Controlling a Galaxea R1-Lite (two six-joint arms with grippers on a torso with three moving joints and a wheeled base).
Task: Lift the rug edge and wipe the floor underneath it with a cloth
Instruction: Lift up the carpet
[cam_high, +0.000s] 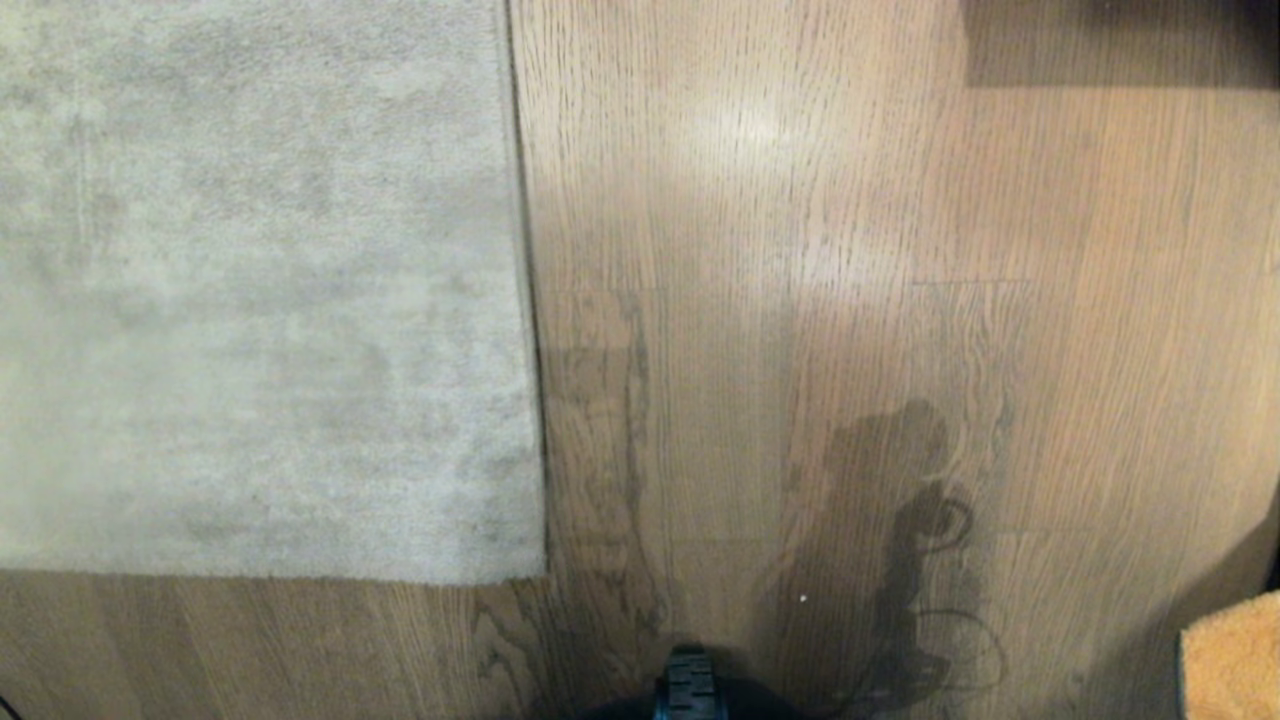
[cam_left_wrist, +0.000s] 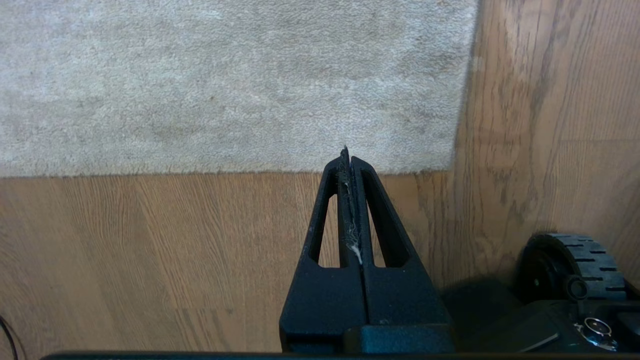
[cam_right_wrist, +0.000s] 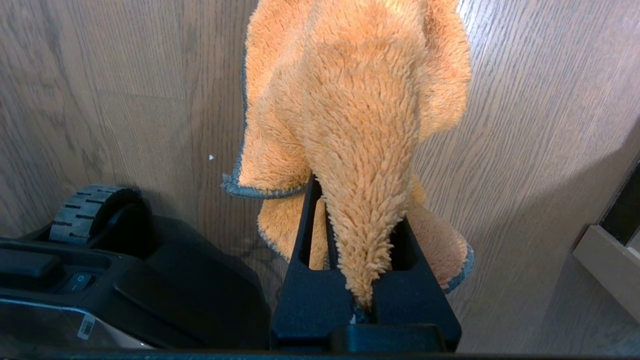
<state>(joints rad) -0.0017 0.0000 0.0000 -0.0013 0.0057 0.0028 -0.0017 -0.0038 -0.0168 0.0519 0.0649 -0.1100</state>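
The pale grey-beige rug (cam_high: 250, 290) lies flat on the left, its straight rug edge (cam_high: 528, 300) running down to a corner (cam_high: 540, 575). Light brown wood floor (cam_high: 800, 250) fills everything else. In the left wrist view my left gripper (cam_left_wrist: 346, 156) is shut and empty, with wisps of lint between its fingers, and hangs over the floor (cam_left_wrist: 150, 240) just short of the rug (cam_left_wrist: 225, 85) near its corner. My right gripper (cam_right_wrist: 357, 187) is shut on the orange fuzzy cloth (cam_right_wrist: 360, 100), which drapes over the fingers and hides their tips. A bit of the cloth (cam_high: 1232, 660) shows at the head view's lower right.
The robot's black base (cam_right_wrist: 125, 280) and a ribbed wheel (cam_left_wrist: 582, 260) sit close beside both grippers; the wheel (cam_high: 690, 690) also shows at the head view's bottom. A dark furniture shape (cam_high: 1120, 40) stands at the far right. A pale ledge (cam_right_wrist: 610, 265) lies near the right gripper.
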